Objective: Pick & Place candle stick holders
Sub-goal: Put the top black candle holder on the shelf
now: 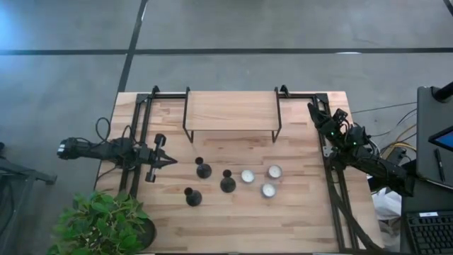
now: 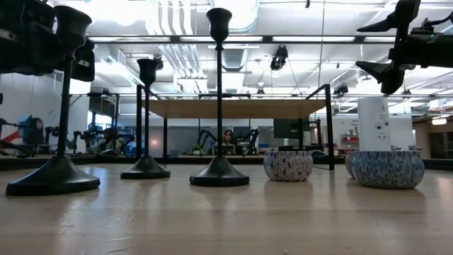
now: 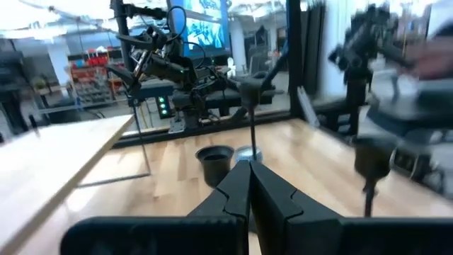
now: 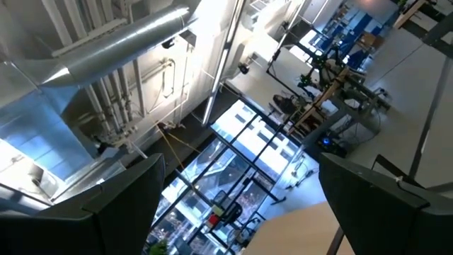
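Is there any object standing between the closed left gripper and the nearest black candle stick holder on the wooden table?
Nothing visible does. In the high view, the left gripper, fingers shut, points toward the nearest black candle stick holder, and only bare light wooden table lies between them. The two other black holders stand off that line.

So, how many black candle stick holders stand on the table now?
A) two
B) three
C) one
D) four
B: the high view shows three candle stick holders, one, a second and a third, all upright on the wooden table beside three small white candle cups.
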You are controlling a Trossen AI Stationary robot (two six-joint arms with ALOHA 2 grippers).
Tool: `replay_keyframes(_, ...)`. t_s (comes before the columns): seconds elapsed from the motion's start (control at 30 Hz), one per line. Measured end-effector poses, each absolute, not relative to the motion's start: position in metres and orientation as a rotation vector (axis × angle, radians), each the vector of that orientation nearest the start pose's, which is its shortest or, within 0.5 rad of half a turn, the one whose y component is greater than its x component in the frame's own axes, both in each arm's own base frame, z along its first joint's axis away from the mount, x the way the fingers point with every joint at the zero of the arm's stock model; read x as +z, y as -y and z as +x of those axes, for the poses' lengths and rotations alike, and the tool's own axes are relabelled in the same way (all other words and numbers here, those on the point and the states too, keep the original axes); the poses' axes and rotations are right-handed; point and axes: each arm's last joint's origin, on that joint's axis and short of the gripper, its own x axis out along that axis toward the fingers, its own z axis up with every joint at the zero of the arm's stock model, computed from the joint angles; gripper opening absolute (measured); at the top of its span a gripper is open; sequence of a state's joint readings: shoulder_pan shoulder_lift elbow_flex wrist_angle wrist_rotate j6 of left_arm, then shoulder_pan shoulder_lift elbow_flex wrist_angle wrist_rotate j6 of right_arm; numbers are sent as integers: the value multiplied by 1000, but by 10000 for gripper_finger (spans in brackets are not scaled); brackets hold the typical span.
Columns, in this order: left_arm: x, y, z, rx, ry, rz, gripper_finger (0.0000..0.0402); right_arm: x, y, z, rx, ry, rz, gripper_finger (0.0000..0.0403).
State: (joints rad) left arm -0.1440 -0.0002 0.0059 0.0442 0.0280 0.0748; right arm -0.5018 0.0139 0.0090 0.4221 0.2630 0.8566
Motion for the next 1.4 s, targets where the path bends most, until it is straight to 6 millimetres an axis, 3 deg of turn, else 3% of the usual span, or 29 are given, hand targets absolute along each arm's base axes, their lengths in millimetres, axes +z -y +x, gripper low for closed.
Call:
replay_keyframes(0.17,181,14,95,-171,145,-226,15,205,49,74,-522,717,751,366)
replay_keyframes(0.4,201,9,90,-104,375,-489,15,205,49,74,-522,717,751,366)
replay_keyframes(0.53,209,5,86,-15,486,-557,14,205,49,74,-522,718,750,366)
replay_keyframes(0.93,218,4,81,-8,593,-559,14,205,49,74,-522,717,750,366)
replay_keyframes(1.03,221,6,84,-30,529,-489,15,205,49,74,-522,718,750,366)
replay_keyframes(1.17,240,7,88,-5,342,-409,40,205,49,74,-522,718,750,366)
replay_keyframes(1.27,239,8,95,57,84,-359,70,205,49,74,-522,718,750,366)
replay_keyframes(1.4,233,8,101,104,-131,-336,109,205,49,74,-522,718,750,366)
